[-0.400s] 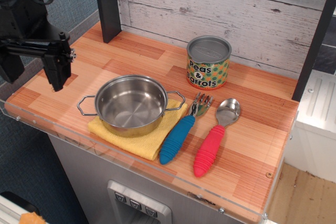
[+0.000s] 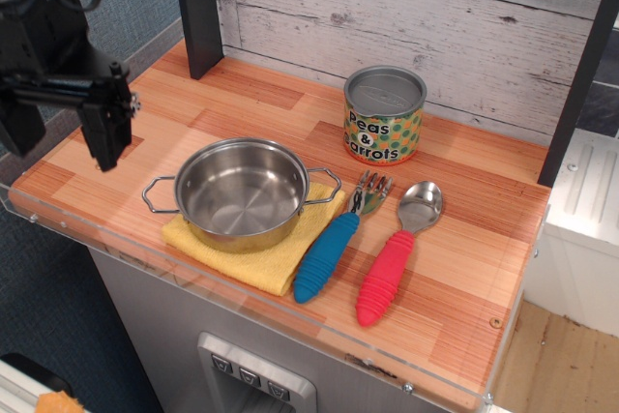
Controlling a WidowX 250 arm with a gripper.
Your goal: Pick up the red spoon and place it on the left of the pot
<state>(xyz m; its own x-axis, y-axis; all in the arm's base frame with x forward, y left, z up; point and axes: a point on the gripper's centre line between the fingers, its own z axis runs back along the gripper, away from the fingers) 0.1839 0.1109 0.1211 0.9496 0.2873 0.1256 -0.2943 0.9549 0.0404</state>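
Note:
The red spoon (image 2: 397,256) lies on the wooden counter right of the pot, silver bowl toward the back, ribbed red handle toward the front edge. The pot (image 2: 242,191) is a shallow steel pot with two wire handles, sitting on a yellow cloth (image 2: 259,256). My gripper (image 2: 104,149) hangs over the counter's left end, left of the pot and far from the spoon. Its black fingers point down and seem close together with nothing between them.
A fork with a blue ribbed handle (image 2: 334,244) lies between pot and spoon. A "Peas & Carrots" can (image 2: 384,115) stands behind them. A dark post (image 2: 198,12) stands at the back left. The counter's clear front edge (image 2: 290,321) runs along the front.
The gripper has shifted very slightly; nothing else has moved.

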